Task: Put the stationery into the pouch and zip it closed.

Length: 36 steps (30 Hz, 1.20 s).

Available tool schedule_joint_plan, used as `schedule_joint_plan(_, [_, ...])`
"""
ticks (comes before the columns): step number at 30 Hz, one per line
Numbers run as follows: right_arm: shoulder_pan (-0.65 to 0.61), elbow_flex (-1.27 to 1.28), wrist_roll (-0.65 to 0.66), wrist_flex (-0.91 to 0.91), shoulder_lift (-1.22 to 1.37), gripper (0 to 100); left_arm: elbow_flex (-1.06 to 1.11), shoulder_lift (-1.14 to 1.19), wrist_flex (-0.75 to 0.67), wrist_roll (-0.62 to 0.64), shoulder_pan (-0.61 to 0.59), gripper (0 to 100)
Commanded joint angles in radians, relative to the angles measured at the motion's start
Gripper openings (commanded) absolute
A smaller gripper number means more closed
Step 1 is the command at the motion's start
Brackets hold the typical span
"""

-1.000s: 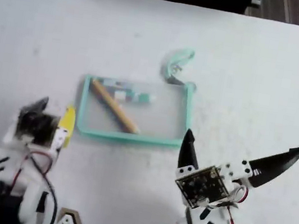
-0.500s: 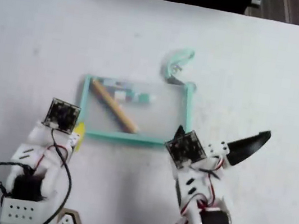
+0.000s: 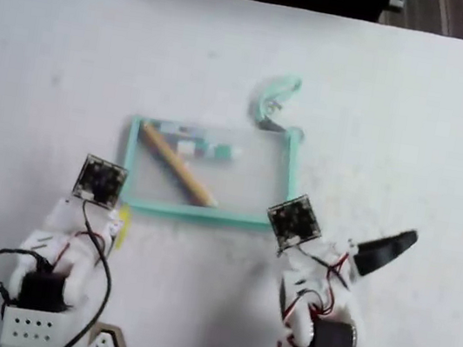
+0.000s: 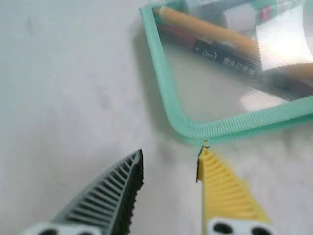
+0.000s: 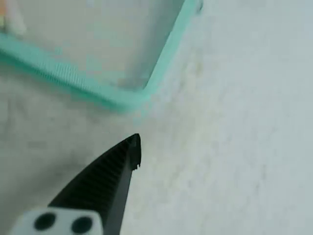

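My left gripper: grey and yellow jaws parted, empty, yellow tip at near-left corner of flat clear pouch with mint-green border. My right gripper: spread wide, empty, just short of near-right corner. Pouch's long axis runs across me; orange wooden pencil inside, diagonal. Mint-green zip pull loop beyond far-right corner, nearer right gripper; whether zip shut, cannot tell.

**Bright, even light, glare on the pouch**

In your high view the bench is brightly and evenly lit, close to washed out, while the room behind it is dark. Shadows are faint and soft-edged, and a thin one hugs the pouch rim. In your left wrist view, 2 white glare patches sit on the pouch's clear face, veiling part of its contents.
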Motion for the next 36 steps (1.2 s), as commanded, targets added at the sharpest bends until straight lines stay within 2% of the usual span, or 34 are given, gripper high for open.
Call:
schedule_joint_plan(1, [0.005,0.009,-0.009,0.174,-0.008,78.9,-0.003,-0.015,0.066,0.014,-0.005,20])
schedule_joint_plan(8, [0.004,0.009,-0.009,0.17,-0.008,78.9,-0.003,-0.015,0.166,0.014,-0.001,20])
schedule_joint_plan(29, [-0.005,0.009,-0.008,0.18,0.001,78.9,-0.003,-0.015,0.166,0.015,-0.004,19])
schedule_joint_plan(31, [0.013,0.009,-0.008,0.18,0.001,78.8,-0.003,-0.015,0.166,0.015,-0.002,14])
schedule_joint_plan(34, [0.039,0.009,-0.008,0.18,0.001,78.8,-0.003,-0.015,0.166,0.014,0.001,2])
schedule_joint_plan(36, [0.062,0.009,-0.008,0.18,0.001,78.8,-0.003,-0.015,0.166,0.012,0.001,3])
